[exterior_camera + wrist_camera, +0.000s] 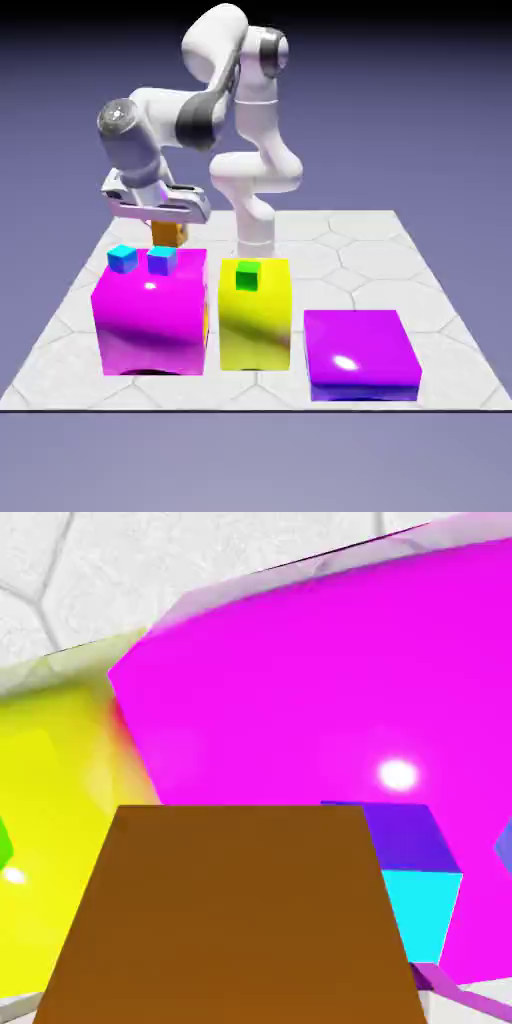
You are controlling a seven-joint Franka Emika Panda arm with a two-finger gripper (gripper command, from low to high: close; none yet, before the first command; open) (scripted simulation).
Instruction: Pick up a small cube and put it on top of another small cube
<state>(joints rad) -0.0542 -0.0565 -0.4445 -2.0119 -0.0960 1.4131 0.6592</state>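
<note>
Gripper (pixel 168 226) clamps matte orange cube (pixel 168 235) | above glossy magenta block (pixel 150 312)

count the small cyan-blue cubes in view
2: both small cyan-blue cubes sit atop the big glossy magenta block, one near its exterior-view left corner, the other beside it. None seems hidden.

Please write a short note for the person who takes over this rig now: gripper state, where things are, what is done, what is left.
Gripper: shut on the small orange cube, held above the back of the magenta block.
Two cyan cubes sit on the magenta block; a green cube sits on the yellow block.
Done: pick-up.
Left: set the orange cube on another small cube and release.
</note>
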